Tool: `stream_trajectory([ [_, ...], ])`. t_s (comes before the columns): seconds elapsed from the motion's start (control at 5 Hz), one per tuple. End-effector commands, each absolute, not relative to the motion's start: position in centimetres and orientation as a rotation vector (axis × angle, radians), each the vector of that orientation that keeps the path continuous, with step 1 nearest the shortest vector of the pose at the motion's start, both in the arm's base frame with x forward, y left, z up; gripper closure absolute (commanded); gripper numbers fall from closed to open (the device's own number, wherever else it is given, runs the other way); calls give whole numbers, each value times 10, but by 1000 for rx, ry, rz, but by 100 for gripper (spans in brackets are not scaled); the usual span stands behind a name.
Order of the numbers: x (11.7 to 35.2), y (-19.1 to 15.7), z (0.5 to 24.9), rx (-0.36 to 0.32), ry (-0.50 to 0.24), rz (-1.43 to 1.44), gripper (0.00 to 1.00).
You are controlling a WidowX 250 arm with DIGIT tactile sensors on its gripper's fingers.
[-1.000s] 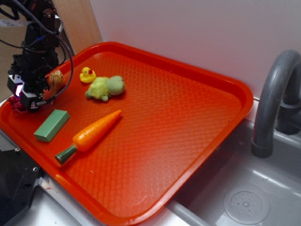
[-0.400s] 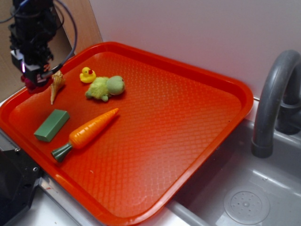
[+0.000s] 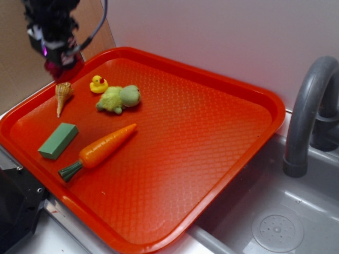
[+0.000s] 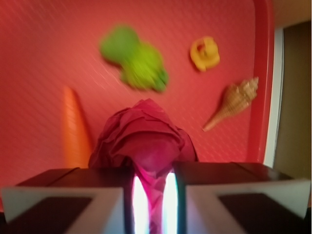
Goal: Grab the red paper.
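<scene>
Above tray (image 3: 233, 79), gripper (image 4: 152, 195) pinches red paper (image 4: 144, 134), bloom outward.

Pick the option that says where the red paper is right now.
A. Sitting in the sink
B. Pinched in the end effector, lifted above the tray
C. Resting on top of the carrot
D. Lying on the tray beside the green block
B: the wrist view shows the red paper clamped in the end effector, and the exterior view shows it raised clear of the tray.
</scene>
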State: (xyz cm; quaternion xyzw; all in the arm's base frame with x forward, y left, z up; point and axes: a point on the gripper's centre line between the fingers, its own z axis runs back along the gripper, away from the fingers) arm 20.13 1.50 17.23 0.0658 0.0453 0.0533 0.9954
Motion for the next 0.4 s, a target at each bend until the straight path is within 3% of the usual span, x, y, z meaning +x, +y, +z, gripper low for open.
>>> stream_trajectory([
  [0.0,208,24,242,73,-127,169,100],
  [0.2,210,28,247,66,-139,143,100],
])
